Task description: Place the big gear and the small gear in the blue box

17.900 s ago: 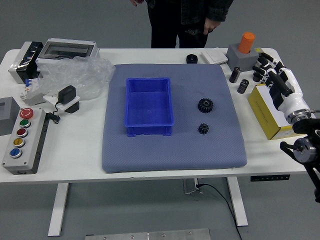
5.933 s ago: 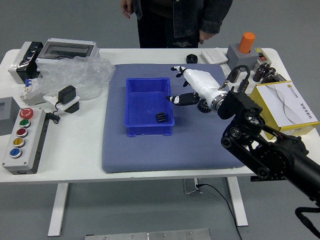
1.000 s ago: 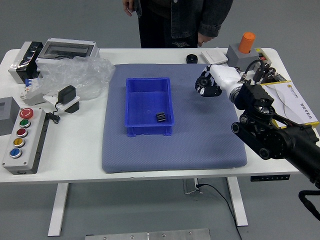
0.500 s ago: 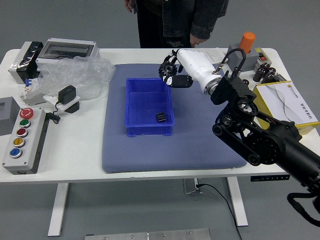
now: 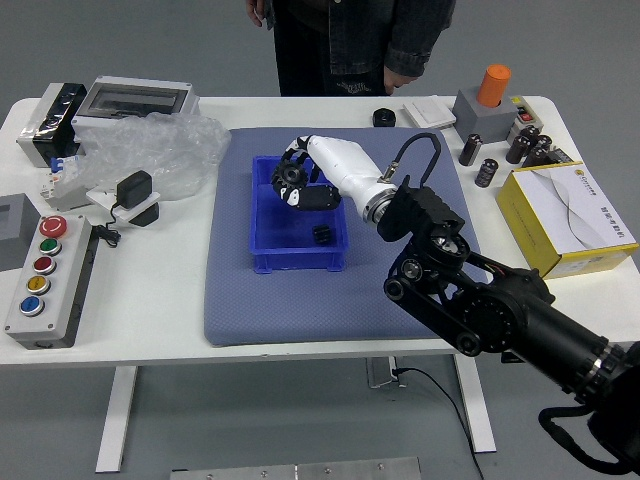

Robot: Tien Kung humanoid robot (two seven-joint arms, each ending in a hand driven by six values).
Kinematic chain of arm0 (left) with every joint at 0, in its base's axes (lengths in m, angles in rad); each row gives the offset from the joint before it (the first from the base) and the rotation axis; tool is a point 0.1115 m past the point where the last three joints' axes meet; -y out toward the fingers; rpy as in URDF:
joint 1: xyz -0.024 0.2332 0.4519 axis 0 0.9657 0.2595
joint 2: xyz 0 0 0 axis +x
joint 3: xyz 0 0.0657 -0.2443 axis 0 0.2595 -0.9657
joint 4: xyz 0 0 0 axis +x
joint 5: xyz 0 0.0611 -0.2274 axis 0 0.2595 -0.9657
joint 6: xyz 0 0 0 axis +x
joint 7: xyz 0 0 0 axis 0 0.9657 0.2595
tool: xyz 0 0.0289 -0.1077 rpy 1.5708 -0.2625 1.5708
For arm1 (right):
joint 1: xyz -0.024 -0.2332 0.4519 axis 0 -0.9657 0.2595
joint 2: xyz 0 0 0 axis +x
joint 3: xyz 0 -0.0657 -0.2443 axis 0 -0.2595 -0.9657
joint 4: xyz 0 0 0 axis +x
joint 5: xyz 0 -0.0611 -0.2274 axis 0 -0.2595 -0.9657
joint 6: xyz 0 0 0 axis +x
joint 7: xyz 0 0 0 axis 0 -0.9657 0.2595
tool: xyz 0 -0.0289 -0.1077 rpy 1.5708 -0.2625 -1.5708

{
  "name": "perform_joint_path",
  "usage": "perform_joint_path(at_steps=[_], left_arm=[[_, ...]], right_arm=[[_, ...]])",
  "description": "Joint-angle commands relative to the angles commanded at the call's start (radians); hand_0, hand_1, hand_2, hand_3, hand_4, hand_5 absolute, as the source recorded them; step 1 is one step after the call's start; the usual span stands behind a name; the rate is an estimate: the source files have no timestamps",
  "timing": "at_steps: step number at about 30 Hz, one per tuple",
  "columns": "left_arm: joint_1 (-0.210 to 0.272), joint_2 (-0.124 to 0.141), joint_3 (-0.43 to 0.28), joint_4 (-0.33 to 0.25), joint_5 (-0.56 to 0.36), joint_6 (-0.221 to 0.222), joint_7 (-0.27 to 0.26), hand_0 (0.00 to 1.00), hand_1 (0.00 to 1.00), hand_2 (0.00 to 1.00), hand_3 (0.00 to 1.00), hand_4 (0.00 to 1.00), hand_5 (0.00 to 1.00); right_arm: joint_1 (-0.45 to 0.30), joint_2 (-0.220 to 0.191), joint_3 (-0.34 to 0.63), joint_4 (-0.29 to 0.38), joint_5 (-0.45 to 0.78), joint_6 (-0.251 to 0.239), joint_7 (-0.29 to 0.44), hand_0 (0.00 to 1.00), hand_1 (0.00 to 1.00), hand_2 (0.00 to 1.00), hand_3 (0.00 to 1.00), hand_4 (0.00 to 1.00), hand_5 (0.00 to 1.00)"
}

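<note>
My right hand (image 5: 305, 177) is over the upper part of the blue box (image 5: 292, 258), its fingers closed on the big gear (image 5: 290, 173). The big gear is held above the box's interior, near the middle of its upper half. Inside the box, the small black gear (image 5: 322, 234) lies near the right wall, lower half. The hand covers part of the box's upper right wall. My left hand is out of view.
A person (image 5: 350, 40) stands at the far side, hands hanging down. Left are plastic wrap (image 5: 165, 150) and a button panel (image 5: 48, 285). Right are a yellow box (image 5: 540, 247), small black cylinders (image 5: 470, 150) and an orange-topped grey block (image 5: 493, 90).
The small gear moved from the mat into the blue box earlier. My right hand has since lifted the big gear off the mat and carried it left over the box.
</note>
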Motion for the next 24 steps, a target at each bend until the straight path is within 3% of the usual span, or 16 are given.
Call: perform_joint_path(at_steps=[1,2,7,8,18,24], left_arm=[[0.0,0.0,0.0,0.0,0.0,0.0,0.0,0.734,0.682,0.723,0.72,0.452,0.012],[-0.001,0.0,0.0,0.0,0.0,0.0,0.0,0.733,0.682,0.723,0.719,0.451,0.013],[-0.001,-0.001,-0.001,0.0,0.002,-0.001,0.0,0.733,0.682,0.723,0.719,0.451,0.013],[-0.001,-0.001,-0.001,0.0,0.002,-0.001,0.0,0.733,0.682,0.722,0.719,0.451,0.013],[0.0,-0.002,0.0,0.0,-0.002,0.0,-0.001,0.733,0.682,0.723,0.719,0.45,0.012],[0.0,-0.001,-0.001,0.0,-0.006,0.0,-0.001,0.733,0.682,0.722,0.719,0.45,0.013]], right_arm=[[0.0,0.0,0.003,-0.003,0.007,0.008,-0.004,0.679,0.477,0.526,0.617,0.559,0.286],[0.0,0.0,0.005,-0.006,0.012,0.015,-0.007,0.634,0.557,0.693,0.898,0.778,0.405],[0.001,0.0,0.015,-0.016,0.037,0.044,-0.015,0.634,0.557,0.693,0.898,0.778,0.405],[0.001,0.0,0.016,-0.016,0.04,0.048,-0.017,0.702,0.647,0.858,0.998,0.834,0.461],[0.002,-0.014,0.042,0.007,0.052,0.067,-0.03,0.711,0.656,0.879,0.998,0.86,0.495],[-0.005,-0.06,0.084,0.032,0.13,0.046,-0.01,0.721,0.68,0.877,0.997,0.857,0.497]])
